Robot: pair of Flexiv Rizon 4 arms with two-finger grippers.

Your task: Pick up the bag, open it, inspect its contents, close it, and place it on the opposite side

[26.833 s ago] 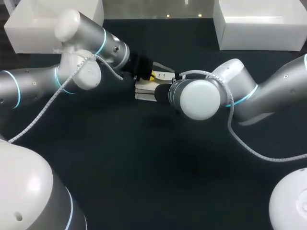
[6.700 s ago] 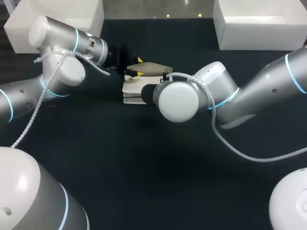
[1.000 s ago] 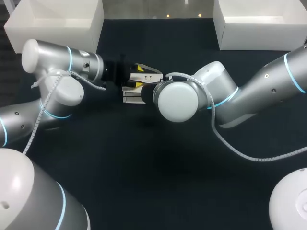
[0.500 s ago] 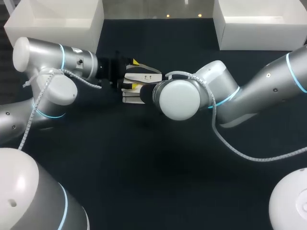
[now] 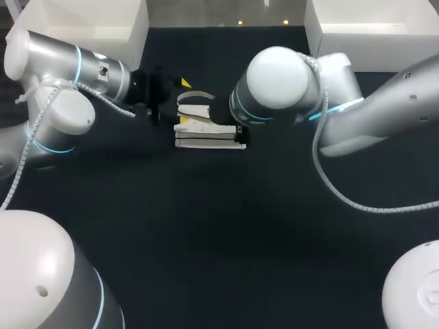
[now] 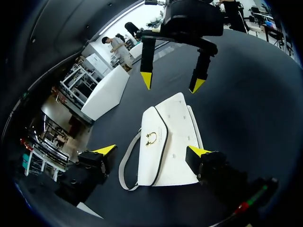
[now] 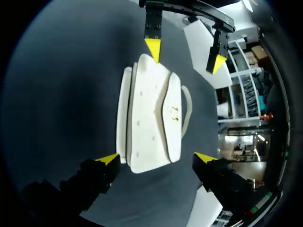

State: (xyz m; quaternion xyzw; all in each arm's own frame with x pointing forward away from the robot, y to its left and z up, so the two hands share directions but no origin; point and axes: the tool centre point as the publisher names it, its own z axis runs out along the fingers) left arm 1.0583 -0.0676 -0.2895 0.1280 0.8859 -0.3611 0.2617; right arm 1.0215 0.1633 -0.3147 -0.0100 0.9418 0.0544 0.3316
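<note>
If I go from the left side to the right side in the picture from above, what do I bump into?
left arm → left gripper, open → white bag lying flat on the table → right arm

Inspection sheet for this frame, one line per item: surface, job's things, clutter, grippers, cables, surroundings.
Surface: dark table, no spills or marks seen.
Job's things: white bag lies flat on the table, flap shut, gold clasp up, strap looped out to one side.
Clutter: two white boxes at the far corners.
Grippers: left gripper open over one end of the bag; right gripper open over the other end; neither holds it.
Cables: coiled white cable on each arm, clear of the bag.
Surroundings: a person, shelves and equipment beyond the table.
</note>
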